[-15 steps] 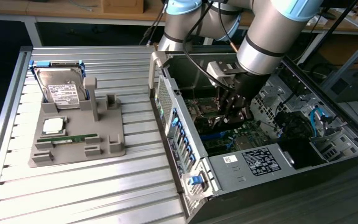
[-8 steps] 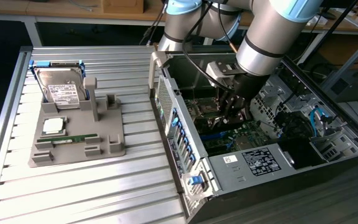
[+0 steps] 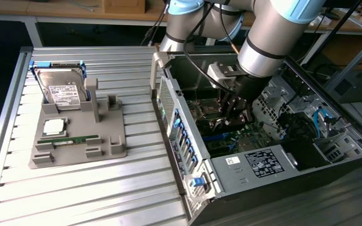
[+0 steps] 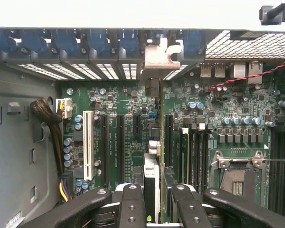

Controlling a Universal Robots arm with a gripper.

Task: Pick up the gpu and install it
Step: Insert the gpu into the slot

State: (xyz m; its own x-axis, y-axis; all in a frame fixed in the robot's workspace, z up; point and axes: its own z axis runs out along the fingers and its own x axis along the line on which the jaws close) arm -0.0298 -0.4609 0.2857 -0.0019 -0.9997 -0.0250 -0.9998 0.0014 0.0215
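Inside the open computer case (image 3: 187,141), the claw (image 4: 156,199) grips the gpu (image 4: 152,161) edge-on above the motherboard (image 4: 128,137).

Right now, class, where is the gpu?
The gpu is inside the open computer case, held edge-on in the hand above the motherboard, its silver bracket at the rear slot openings.

Claw (image 4: 154,202) grips the gpu (image 4: 152,156) edge-on above the motherboard (image 4: 128,137).

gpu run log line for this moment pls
end effector: shut on gpu | place: inside pc case, over motherboard | gpu: edge-on, bracket at rear slots | seated: cannot tell
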